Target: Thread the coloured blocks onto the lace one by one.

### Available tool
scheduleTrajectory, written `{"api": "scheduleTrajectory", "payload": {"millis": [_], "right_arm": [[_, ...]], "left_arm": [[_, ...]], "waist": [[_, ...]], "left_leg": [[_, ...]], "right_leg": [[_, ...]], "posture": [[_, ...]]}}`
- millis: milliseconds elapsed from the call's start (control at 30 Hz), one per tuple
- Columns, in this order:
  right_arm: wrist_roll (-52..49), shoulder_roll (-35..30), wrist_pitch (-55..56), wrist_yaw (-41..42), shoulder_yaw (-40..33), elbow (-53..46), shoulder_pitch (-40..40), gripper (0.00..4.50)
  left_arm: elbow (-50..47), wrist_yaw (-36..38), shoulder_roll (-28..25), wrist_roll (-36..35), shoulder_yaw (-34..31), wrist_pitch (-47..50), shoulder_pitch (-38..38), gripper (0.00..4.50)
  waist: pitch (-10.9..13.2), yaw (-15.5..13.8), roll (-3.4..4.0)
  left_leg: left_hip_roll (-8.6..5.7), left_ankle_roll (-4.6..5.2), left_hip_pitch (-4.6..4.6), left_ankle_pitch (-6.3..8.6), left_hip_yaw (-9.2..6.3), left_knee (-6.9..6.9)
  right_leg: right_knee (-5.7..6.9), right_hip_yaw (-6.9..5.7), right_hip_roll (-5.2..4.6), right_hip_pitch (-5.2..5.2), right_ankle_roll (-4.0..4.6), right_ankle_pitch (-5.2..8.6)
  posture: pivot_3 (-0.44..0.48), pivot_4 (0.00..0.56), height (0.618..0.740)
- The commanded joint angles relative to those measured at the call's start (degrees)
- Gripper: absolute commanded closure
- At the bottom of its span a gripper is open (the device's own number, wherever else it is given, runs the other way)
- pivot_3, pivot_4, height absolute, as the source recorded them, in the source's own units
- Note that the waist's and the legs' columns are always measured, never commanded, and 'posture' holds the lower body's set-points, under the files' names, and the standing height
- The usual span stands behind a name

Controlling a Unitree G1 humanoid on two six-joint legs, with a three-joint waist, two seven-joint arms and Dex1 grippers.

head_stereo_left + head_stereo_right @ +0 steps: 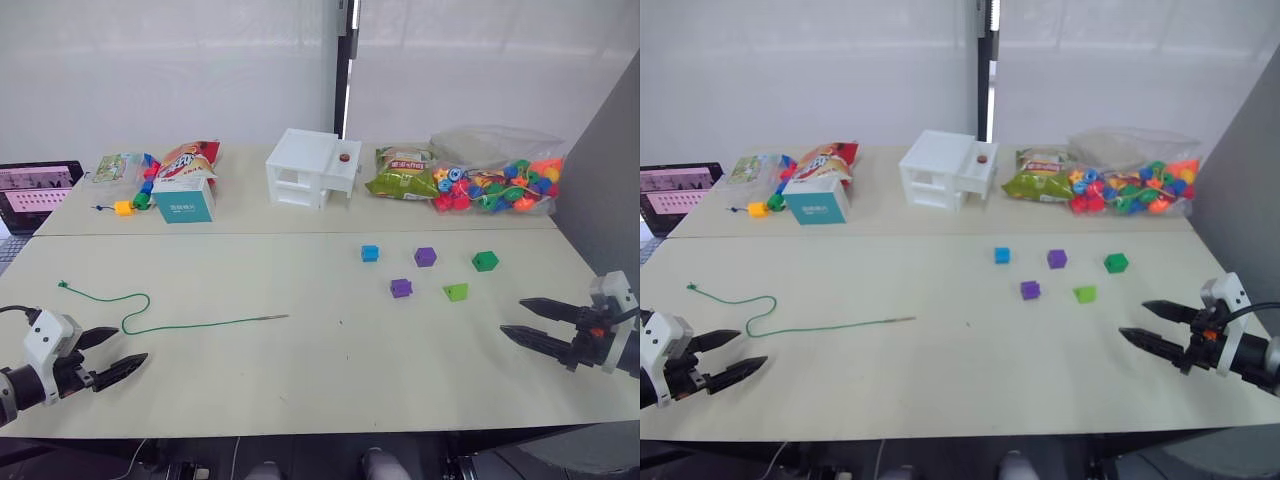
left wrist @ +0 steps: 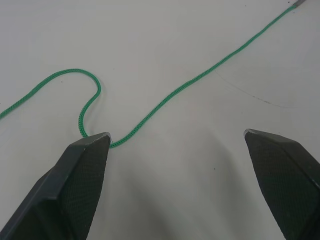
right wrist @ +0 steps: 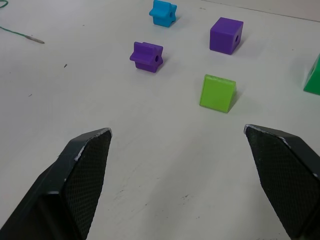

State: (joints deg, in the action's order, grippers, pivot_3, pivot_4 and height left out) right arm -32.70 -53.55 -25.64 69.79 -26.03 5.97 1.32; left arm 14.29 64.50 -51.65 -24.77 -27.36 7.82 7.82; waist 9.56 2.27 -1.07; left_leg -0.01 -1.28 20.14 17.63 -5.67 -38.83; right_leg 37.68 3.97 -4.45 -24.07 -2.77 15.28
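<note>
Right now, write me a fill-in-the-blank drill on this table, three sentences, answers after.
1. The thin green cord lace carries ____ blocks.
2. The small light green plastic wedge lies nearest the ____ pincer.
3. Both the left pincer and the right one are ____.

Missing words: no; right; open

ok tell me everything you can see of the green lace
The lace is a thin, braided-looking green cord lying loose and flat on the pale table, with no block on it. A small knot ends it at the robot's left; it loops once, then runs nearly straight to a slim brownish tip. The open left tool is near the loop.
</note>
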Motion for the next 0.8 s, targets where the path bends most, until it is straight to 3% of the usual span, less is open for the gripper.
{"api": "scheduleTrajectory", "payload": {"millis": [33,233,467,633,800], "right_arm": [[-1.87,-0.16,-1.0,-0.52,-1.42,-2.5,0.57,0.03],[-9.71,3.05,-9.8,-5.64,-1.33,-18.89,-1.46,0.03],[-14.37,4.09,-15.23,-12.76,1.47,-36.0,-3.79,0.03],[-16.03,2.96,-17.49,-17.4,4.59,-47.11,-3.97,0.03],[-18.23,3.38,-19.01,-22.36,3.31,-51.85,-5.44,0.03]], "left_arm": [[-2.84,-0.59,0.43,-0.98,0.47,0.73,-3.3,0.0],[-14.02,-1.75,3.08,-1.64,12.7,9.08,-17.1,0.0],[-16.45,2.87,7.02,1.51,26.37,10.14,-29.29,0.0],[-5.4,8.18,13.14,7.31,35.5,2.94,-40.52,0.0],[10.09,16.16,13.67,12.96,39.52,-9.51,-47.24,0.0]], "waist": [[0.0,-0.01,0.0],[-0.01,-1.46,-0.01],[-0.01,-1.23,-0.03],[0.0,-1.47,-0.07],[0.01,-1.02,-0.12]], "left_leg": [[0.0,0.0,0.0,0.0,0.0,0.0],[-0.03,-0.33,0.1,-0.19,-0.12,-0.14],[-0.07,-0.31,0.08,-0.18,-0.14,-0.12],[-0.1,-0.31,0.1,-0.19,-0.14,-0.21],[-0.09,-0.29,0.1,-0.19,-0.12,-0.24]], "right_leg": [[0.0,0.0,0.0,0.0,0.0,0.0],[0.03,-0.02,0.0,0.04,-0.04,-0.16],[0.3,-0.01,0.02,-0.05,-0.04,-0.18],[0.25,-0.02,0.03,0.0,-0.04,-0.18],[0.1,-0.01,0.06,0.03,-0.04,-0.18]], "posture": [[0.0,0.15,0.74],[0.0,0.15,0.74],[0.0,0.15,0.74],[0.0,0.15,0.74],[0.0,0.15,0.74]]}}
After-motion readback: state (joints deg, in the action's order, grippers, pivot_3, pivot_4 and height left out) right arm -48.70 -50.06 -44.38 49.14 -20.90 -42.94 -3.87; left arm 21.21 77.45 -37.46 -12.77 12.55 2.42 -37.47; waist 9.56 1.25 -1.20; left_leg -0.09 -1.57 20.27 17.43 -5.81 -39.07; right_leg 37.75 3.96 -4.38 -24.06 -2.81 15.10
